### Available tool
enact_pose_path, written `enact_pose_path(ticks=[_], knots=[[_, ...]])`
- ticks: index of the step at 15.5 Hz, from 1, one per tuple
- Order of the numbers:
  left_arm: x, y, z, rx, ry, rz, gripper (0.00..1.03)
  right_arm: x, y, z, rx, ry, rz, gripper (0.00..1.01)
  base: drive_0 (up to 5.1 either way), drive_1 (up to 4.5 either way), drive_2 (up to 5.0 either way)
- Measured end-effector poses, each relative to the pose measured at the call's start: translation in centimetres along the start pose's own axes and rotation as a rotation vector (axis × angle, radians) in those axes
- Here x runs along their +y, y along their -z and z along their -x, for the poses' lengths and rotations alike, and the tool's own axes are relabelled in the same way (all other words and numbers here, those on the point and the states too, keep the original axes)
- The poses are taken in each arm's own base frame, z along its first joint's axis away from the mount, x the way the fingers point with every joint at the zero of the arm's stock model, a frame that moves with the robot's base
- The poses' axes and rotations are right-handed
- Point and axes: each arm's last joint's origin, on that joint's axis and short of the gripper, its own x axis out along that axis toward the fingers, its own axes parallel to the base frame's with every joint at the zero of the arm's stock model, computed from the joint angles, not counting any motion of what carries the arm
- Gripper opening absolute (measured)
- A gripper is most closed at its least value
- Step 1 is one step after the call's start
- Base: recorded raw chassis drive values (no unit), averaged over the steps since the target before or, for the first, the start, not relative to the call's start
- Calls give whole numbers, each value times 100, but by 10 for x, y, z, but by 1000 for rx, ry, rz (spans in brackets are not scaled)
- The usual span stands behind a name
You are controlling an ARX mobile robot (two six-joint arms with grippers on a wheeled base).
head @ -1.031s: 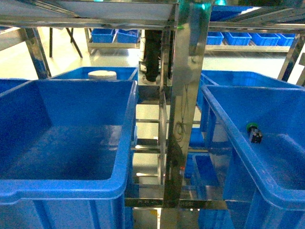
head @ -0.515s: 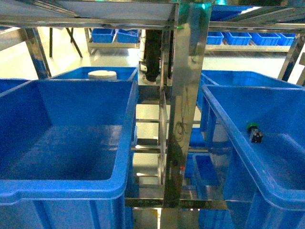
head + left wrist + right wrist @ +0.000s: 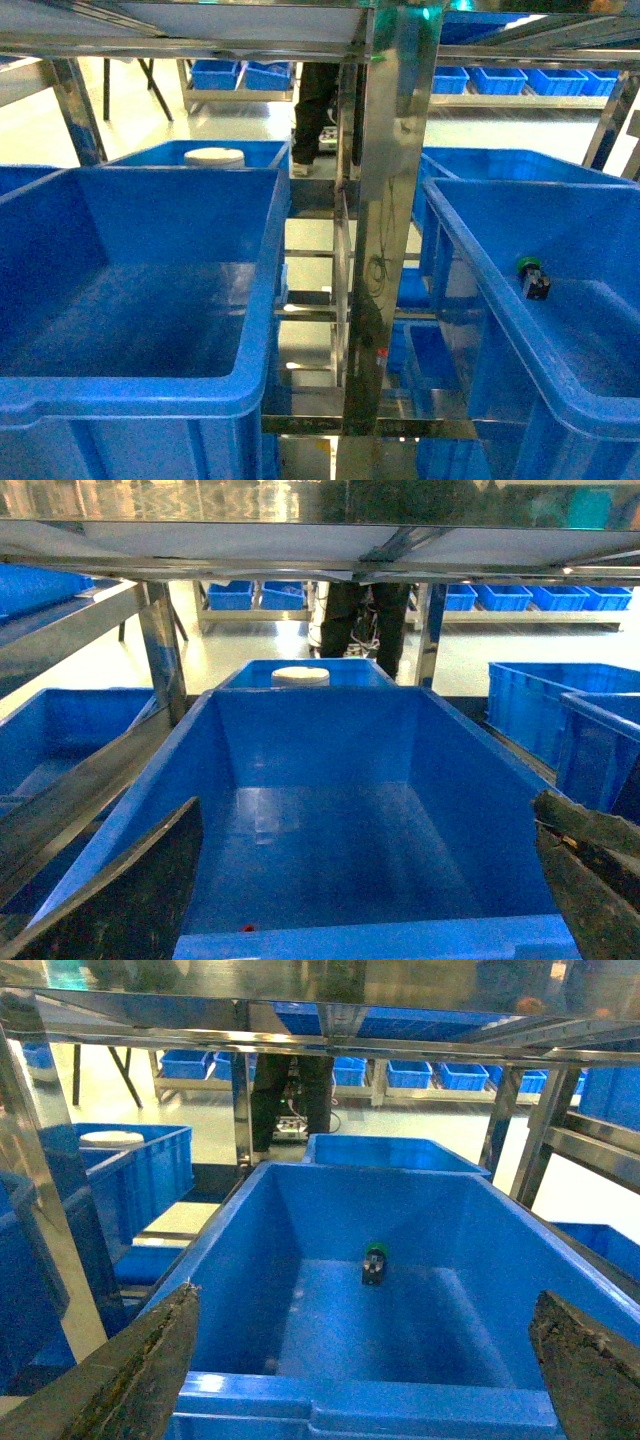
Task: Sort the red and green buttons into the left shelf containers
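With both grippers spread and empty, I see the green button (image 3: 375, 1260) lying deep in the right bin (image 3: 250, 1260), so reaching for it risks striking the rim or upright post (image 3: 385, 200).

A shiny steel shelf post (image 3: 385, 220) stands in the middle, with steel shelf rails (image 3: 200, 45) overhead. Beyond lies a pale, glossy floor (image 3: 240, 125) under bright light. A far rack (image 3: 520, 85) holds small blue bins. Dark-trousered legs (image 3: 318, 100) stand behind.
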Motion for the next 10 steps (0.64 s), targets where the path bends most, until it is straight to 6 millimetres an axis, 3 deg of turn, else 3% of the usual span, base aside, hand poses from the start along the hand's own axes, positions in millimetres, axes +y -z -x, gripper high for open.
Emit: enact_pose_path(ticks=[10], knots=[[0,0,0,0,0,0,98,0,0,0,0,0,0,98,0,0,0]])
